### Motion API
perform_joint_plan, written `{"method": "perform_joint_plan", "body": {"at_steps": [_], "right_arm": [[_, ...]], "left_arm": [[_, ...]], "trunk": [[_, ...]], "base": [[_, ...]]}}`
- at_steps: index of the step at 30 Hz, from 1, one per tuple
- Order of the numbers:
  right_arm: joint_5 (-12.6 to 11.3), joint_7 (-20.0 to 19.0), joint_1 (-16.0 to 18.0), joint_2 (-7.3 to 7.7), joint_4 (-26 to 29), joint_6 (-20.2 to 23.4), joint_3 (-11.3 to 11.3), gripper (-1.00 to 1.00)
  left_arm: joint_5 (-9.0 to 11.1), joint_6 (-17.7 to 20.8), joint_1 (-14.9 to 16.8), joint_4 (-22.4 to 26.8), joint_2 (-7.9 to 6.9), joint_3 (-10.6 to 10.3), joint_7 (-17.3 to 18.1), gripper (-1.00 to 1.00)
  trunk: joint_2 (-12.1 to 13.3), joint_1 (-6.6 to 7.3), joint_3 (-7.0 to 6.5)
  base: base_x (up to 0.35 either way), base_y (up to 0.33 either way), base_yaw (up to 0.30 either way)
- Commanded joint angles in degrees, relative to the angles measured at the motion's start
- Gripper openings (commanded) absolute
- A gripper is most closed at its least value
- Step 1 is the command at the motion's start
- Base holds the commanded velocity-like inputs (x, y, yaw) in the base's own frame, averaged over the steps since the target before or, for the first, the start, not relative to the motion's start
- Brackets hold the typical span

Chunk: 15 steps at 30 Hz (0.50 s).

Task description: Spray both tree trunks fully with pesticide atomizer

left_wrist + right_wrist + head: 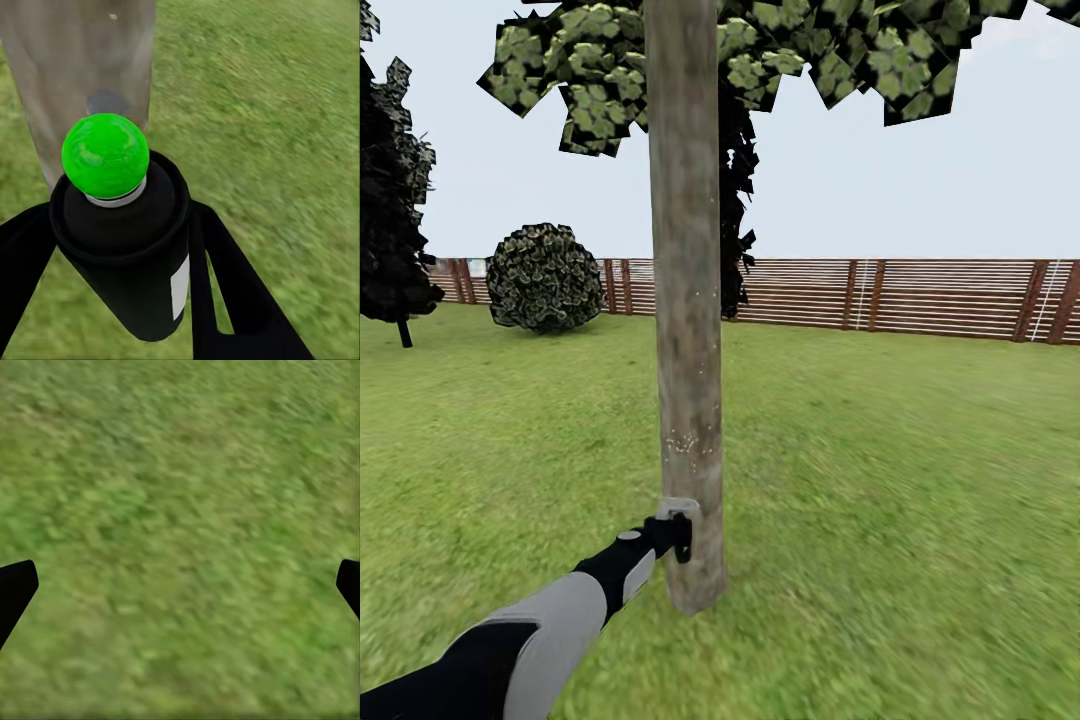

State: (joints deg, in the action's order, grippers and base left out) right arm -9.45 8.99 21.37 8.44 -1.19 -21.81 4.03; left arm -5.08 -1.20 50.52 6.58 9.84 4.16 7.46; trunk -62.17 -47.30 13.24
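Note:
One tree stands right in front of me, its straight grey-brown tree trunk [685,300] rising into a blocky green canopy [760,50]. Tiny white specks fleck the bark low down. My left gripper [674,532] is shut on the pesticide atomizer [678,510], held against the trunk's lower part. In the left wrist view the atomizer [127,255] is a dark bottle with a white label and a green dot, clamped in the left gripper [124,217] and pointing at the trunk [75,67]. My right gripper [180,585] hangs open over grass.
Lawn [910,500] spreads all around the trunk. A brown slat fence [920,297] closes the back. A round bush [545,277] sits at the back left, and a dark columnar tree [390,200] stands at the far left.

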Motion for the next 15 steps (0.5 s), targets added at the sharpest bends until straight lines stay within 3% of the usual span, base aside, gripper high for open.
{"method": "perform_joint_plan", "body": {"at_steps": [1,2,3,6,9,10,13,15], "right_arm": [[0.0,-0.1,0.1,0.00,-0.1,-0.3,0.4,1.00],[0.0,-0.1,0.1,0.00,-0.1,-0.3,0.4,1.00],[0.0,-0.1,0.1,0.00,-0.1,-0.3,0.4,1.00],[0.0,-0.1,0.1,0.00,-0.2,-0.3,0.4,1.00],[0.0,-0.1,0.1,0.00,-0.2,-0.3,0.4,1.00],[0.0,-0.1,0.1,-0.01,-0.2,-0.3,0.4,1.00],[0.0,-0.1,0.1,0.00,-0.2,-0.3,0.4,1.00],[0.0,-0.1,0.1,0.00,-0.2,-0.3,0.5,1.00]], "left_arm": [[-0.2,4.5,0.0,4.5,-0.02,0.9,-0.6,-1.00],[0.3,10.4,0.0,9.5,-0.04,1.3,-1.5,-1.00],[0.9,19.6,0.0,18.2,-0.04,1.6,-2.6,-1.00],[1.1,24.7,0.0,26.1,0.07,1.8,-3.2,-1.00],[1.2,36.4,1.3,33.9,0.16,1.8,-5.0,-1.00],[1.2,43.5,9.8,35.0,0.16,1.8,-5.7,-1.00],[1.3,49.8,15.6,34.8,0.16,1.8,-5.7,-1.00],[1.4,51.1,18.0,34.2,0.16,1.8,-5.7,-1.00]], "trunk": [[0.0,-0.01,0.08],[0.0,-0.01,0.08],[0.0,-0.01,0.08],[0.0,-0.01,0.08],[0.0,-0.01,0.08],[0.0,-0.01,0.08],[0.0,-0.01,0.08],[0.0,-0.01,0.08]], "base": [[-0.002,0.000,-0.001],[-0.001,0.000,0.000],[0.000,0.000,0.000],[0.000,0.000,0.000],[0.000,0.000,0.000],[0.000,0.000,0.000],[0.000,0.000,0.000],[0.000,0.000,0.000]]}}
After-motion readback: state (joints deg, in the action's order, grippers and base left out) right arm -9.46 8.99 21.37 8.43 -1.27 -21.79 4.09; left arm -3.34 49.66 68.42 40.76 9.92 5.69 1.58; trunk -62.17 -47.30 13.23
